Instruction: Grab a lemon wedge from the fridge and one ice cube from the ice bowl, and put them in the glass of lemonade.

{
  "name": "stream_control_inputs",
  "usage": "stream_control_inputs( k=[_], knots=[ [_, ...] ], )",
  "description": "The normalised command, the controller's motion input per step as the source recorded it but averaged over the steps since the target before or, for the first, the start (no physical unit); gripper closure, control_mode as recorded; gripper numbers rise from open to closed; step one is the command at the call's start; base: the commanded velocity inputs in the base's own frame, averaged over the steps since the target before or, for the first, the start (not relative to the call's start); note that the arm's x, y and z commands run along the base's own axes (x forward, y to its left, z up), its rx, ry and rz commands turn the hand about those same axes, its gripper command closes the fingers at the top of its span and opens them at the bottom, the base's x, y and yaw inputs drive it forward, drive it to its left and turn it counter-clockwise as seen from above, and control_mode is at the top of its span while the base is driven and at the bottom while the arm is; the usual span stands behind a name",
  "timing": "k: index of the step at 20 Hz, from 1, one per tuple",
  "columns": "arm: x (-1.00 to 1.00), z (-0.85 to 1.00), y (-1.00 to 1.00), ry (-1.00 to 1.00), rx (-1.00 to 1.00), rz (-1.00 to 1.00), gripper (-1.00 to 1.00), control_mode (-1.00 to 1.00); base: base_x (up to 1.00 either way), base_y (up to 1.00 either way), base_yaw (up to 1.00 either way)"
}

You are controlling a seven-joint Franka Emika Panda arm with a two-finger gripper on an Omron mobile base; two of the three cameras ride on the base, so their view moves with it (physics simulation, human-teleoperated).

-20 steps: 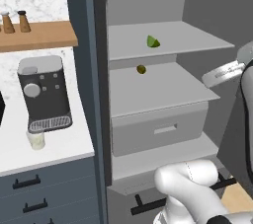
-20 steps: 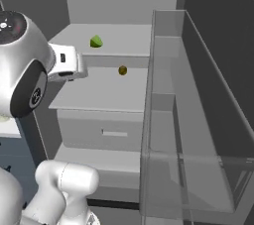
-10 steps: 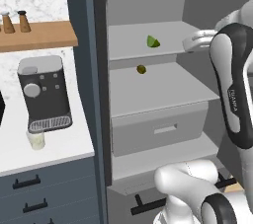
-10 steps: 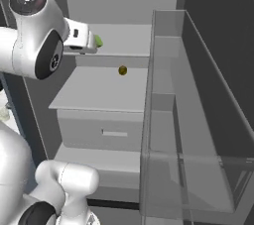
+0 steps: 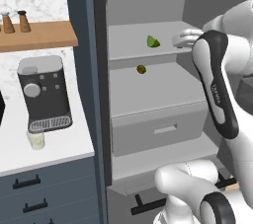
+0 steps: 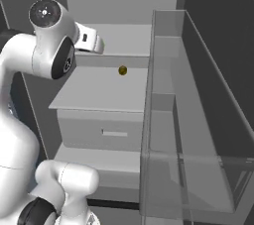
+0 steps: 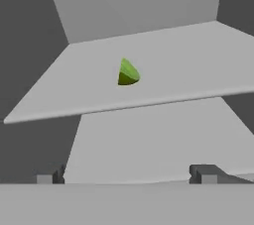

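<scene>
- The wedge (image 5: 153, 42) lies on the fridge's (image 5: 148, 94) upper shelf, pointed end up, with bare shelf all round it; the hand view shows it dead ahead (image 7: 128, 73), bright green on top and dark underneath.
- From the right base camera the arm's white wrist covers the spot where the wedge sits, so it cannot be made out there.
- The small olive-brown fruit (image 5: 141, 69) rests on the next shelf down, towards the back, and shows from the right side too (image 6: 122, 71).
- Below that shelf is a closed grey drawer (image 5: 158, 131).
- The fridge door (image 6: 198, 135) stands swung open on the right, its clear bins cut off by the picture edge.
- The gripper (image 7: 126, 174) is level with the upper shelf and points at the wedge, its fingers spread as wide as they go, with nothing between them and touching nothing; the wedge is well ahead of the tips.
- In the left base view only the pale back of the hand (image 5: 187, 38) can be seen, at the shelf's right end; the fingers themselves are hard to pick out.
- On the counter left of the fridge, the glass (image 5: 36, 140) stands just in front of the coffee machine (image 5: 43, 94).
</scene>
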Motion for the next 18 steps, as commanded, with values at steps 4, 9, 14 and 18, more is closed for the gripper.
stream_control_inputs(
  k=[4, 9, 14, 18],
  knots=[
    [0.39, 0.0, 0.19, -0.1, 0.0, -0.01, -1.0, -1.0, 0.0, 0.0, 0.0],
    [0.92, 0.14, 0.32, 0.0, -0.01, -0.02, -1.0, -1.0, 0.0, 0.0, 0.0],
    [0.44, 0.17, 0.06, 0.01, -0.01, -0.04, -1.0, -1.0, 0.0, 0.0, 0.0],
    [0.21, 0.0, -0.04, 0.14, -0.04, 0.0, -1.0, -1.0, 0.0, 0.0, 0.0]
  ],
)
